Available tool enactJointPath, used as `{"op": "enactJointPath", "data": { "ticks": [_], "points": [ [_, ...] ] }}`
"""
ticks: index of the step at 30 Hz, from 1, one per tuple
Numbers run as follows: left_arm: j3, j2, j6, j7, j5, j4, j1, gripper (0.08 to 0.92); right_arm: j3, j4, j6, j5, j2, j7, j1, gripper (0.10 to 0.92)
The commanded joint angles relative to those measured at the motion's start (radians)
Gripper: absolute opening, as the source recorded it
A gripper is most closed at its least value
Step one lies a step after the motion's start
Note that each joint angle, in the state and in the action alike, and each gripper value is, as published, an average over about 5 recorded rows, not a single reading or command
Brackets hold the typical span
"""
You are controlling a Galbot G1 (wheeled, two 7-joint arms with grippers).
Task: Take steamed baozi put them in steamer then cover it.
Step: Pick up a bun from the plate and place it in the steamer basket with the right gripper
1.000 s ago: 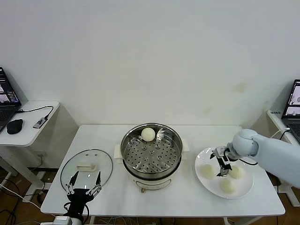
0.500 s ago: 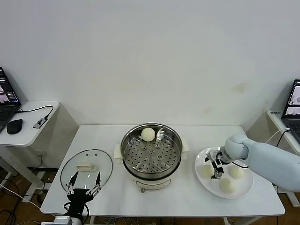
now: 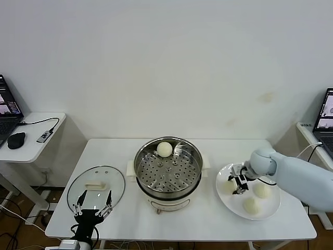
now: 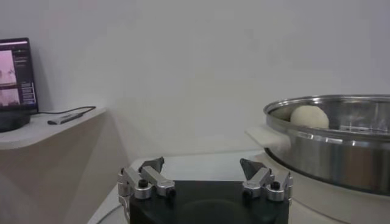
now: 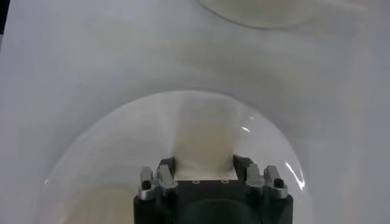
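Observation:
My right gripper [image 3: 237, 186] is down on the white plate [image 3: 272, 211] at the right, shut on the leftmost baozi [image 3: 229, 186], which still rests on the plate. In the right wrist view the baozi [image 5: 204, 141] sits pressed between the fingers [image 5: 167, 175]. Two more baozi [image 3: 262, 191] [image 3: 252, 206] lie on the plate. One baozi [image 3: 164, 149] lies at the back of the steamer [image 3: 141, 169]; it also shows in the left wrist view [image 4: 309, 116]. The glass cover [image 3: 96, 183] lies flat at the left. My left gripper [image 3: 93, 207] is open and parked at the front edge by the cover.
A side table [image 3: 31, 148] with a laptop, a mouse and a cable stands at the far left. Another laptop [image 3: 325, 120] is at the far right. The steamer's rim [image 4: 341, 146] is close to my left gripper.
My right gripper has moved left across the plate, from between the buns to the leftmost baozi, and now grips it. The left arm has not moved.

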Motion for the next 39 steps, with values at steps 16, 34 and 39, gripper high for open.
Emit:
{"op": "enactJointPath", "data": {
  "ticks": [16, 34, 39],
  "points": [
    [0.012, 0.02, 0.004, 0.003, -0.004, -0.018, -0.005, 0.823, -0.427, 0.27, -0.125, 0.41, -0.008, 0.016, 0.77, 0.619],
    [-0.003, 0.018, 0.011, 0.002, -0.013, -0.007, -0.029, 0.823, -0.354, 0.043, -0.284, 0.622, 0.521, 0.134, 0.58, 0.619],
    [-0.013, 0.021, 0.01, 0.002, -0.014, -0.009, -0.024, 0.823, -0.343, -0.031, -0.305, 0.617, 0.612, 0.143, 0.523, 0.619]
  ]
}}
